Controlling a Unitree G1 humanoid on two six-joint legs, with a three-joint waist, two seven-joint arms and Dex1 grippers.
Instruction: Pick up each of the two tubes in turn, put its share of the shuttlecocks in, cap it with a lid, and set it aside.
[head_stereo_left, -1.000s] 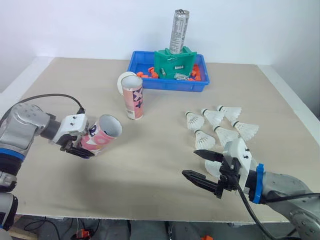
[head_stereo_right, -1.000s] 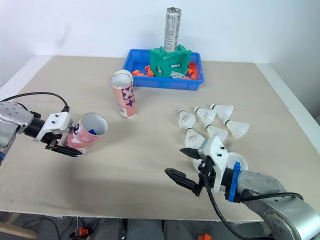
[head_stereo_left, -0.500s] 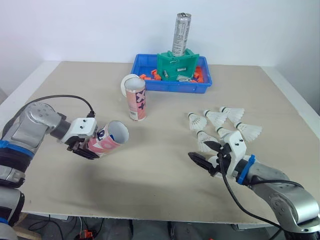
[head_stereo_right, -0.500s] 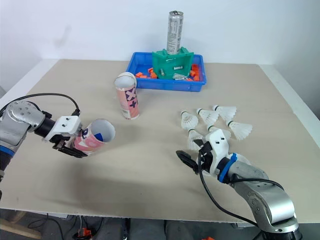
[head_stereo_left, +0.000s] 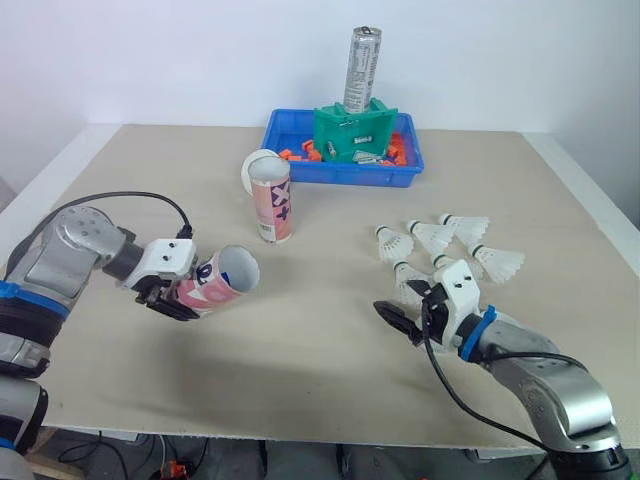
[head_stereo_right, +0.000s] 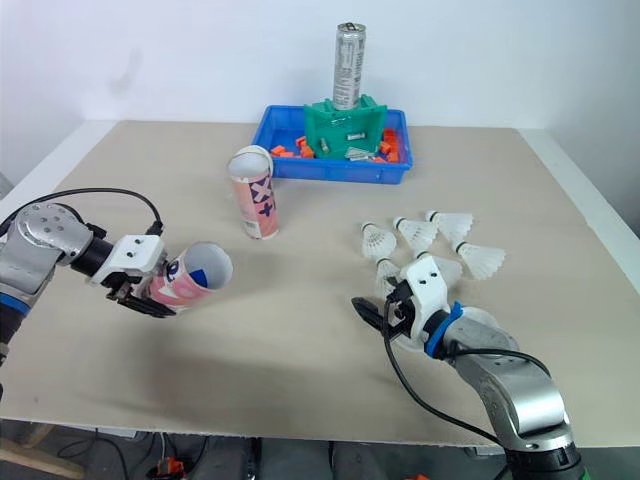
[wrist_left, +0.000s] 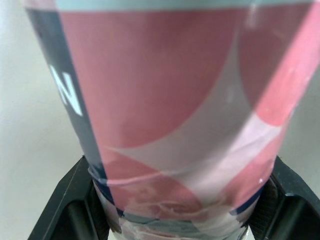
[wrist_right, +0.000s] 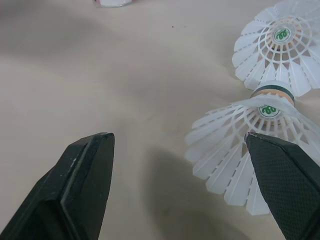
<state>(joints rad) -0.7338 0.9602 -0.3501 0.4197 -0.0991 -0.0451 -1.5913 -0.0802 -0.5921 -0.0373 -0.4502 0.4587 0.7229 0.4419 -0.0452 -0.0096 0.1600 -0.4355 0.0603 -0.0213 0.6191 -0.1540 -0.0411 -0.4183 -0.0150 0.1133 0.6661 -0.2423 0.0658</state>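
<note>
Your left hand is pinched around the base of one pink tube. It holds the tube tilted, left of the upright tube and nearer you, with the open mouth raised and turned toward the right. Your right hand is spread wide, low over the table, right of the upright tube and nearer you. One finger sits just beside the closest of the shuttlecocks. The blue tray lies just behind the upright tube.

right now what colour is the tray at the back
The tray is blue, clearest in the left eye view.
</note>
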